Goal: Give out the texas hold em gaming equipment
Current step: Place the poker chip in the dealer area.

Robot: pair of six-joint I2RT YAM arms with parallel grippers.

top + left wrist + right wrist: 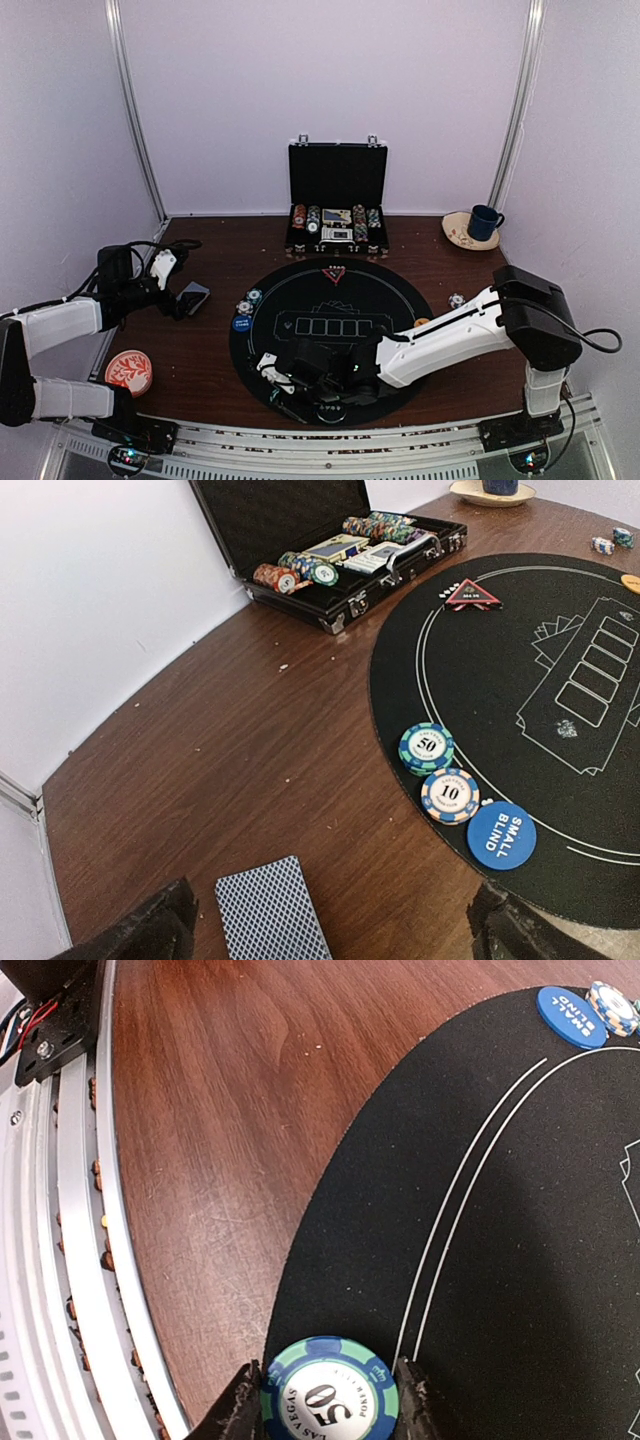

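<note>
Right wrist view: the right gripper [328, 1405] has both fingers pressed against the sides of a teal 50 chip [330, 1385] at the near-left rim of the round black mat [480, 1210]. I can't tell whether the chip rests on the felt or sits just above it. Farther along that rim lie the blue small-blind disc [572, 1015] and, just beside it, a white 10 chip [612, 1005].

Over on the left, the left gripper [330, 942] hangs with its fingers spread wide, gripping nothing. A grey-blue-backed playing card [270, 915] lies flat on the wooden table [200, 760] below them, clear of both. A second teal 50 chip [427, 748] sits next to the white one. The red triangle marker [473, 595] is at the mat's far rim. Behind it the black briefcase [300, 520] stands open with rows of chips. A blue mug [485, 222] stands in the far right corner.
</note>
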